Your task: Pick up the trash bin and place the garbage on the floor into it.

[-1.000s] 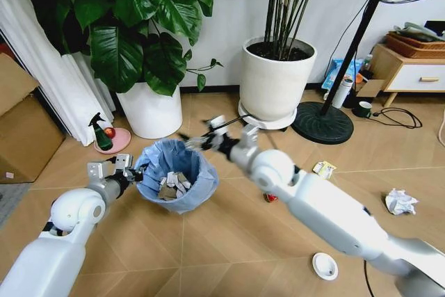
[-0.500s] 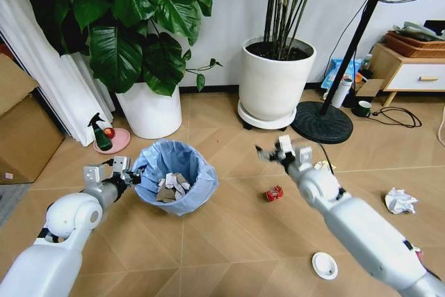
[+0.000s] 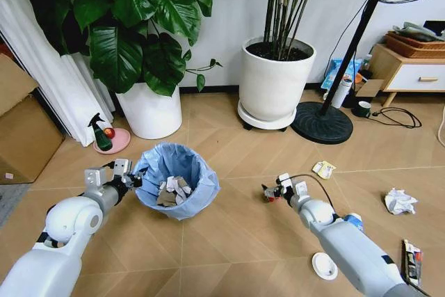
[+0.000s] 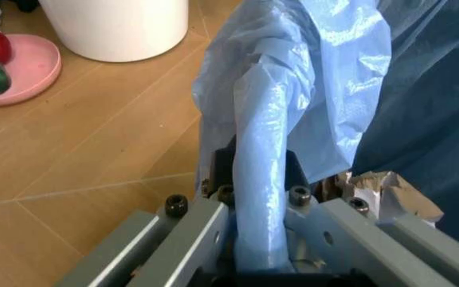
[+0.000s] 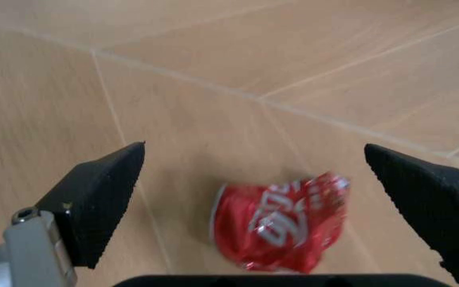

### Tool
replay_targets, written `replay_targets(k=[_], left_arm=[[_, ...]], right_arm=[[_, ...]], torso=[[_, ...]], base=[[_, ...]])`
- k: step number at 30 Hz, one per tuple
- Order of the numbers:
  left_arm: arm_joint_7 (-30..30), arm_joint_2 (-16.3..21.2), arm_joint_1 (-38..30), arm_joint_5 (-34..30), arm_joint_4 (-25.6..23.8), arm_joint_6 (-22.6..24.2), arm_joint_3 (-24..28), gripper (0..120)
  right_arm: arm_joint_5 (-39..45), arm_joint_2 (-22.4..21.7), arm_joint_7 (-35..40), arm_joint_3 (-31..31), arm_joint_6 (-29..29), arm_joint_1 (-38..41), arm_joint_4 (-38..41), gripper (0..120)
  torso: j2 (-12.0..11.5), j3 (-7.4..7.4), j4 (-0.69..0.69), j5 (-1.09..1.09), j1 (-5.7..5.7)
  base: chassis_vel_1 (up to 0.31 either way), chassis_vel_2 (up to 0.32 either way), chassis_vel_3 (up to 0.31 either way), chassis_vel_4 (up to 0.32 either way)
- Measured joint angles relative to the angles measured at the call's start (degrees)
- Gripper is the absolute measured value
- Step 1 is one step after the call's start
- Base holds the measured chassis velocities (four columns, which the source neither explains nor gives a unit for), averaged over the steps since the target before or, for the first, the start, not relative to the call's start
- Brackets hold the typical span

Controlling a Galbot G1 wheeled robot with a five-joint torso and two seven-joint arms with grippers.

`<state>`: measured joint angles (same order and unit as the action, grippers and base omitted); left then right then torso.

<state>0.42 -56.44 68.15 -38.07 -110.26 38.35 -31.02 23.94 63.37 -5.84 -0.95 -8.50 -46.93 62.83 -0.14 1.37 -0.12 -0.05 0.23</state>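
— Right gripper [image 5: 253,197], fingers [image 5: 102,191] wide apart, straddles the red can [image 5: 281,224] on the floor [image 5: 213,72].
— Light, crinkly; pinch its middle. Left gripper [image 4: 253,239]?
— Clamped on the trash bin [image 3: 174,179] rim.

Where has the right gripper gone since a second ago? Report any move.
Yes. The right gripper swung from above the blue-lined trash bin toward the fan base side, down over the red crumpled can, jaws open.
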Motion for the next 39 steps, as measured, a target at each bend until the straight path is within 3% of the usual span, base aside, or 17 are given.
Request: replay_targets(k=[12, 27, 39], left_arm=[[0.16, -0.27, -0.31, 0.25, 0.62, -0.24, 0.34, 0], [0.41, -0.08, -0.18, 0.35, 0.73, -0.43, 0.34, 0], [0.53, -0.15, -0.32, 0.34, 0.7, -0.46, 0.37, 0]], right_arm=[[-3.19, 3.37, -1.95, -0.17, 0.87, 1.22, -6.32, 96], [-6.35, 7.61, -2.76, 0.09, 1.86, 4.23, -13.31, 70], [-7.24, 7.97, -2.4, 0.86, 1.95, 4.49, -15.76, 68]], torso=[[0.0, 0.0, -0.01, 0.02, 0.0], [0.0, 0.0, 0.0, -0.01, 0.0], [-0.01, 0.01, -0.01, 0.01, 0.01]], base=[[0.0, 0.0, 0.0, 0.0], [0.0, 0.0, 0.0, 0.0], [0.0, 0.0, 0.0, 0.0]])
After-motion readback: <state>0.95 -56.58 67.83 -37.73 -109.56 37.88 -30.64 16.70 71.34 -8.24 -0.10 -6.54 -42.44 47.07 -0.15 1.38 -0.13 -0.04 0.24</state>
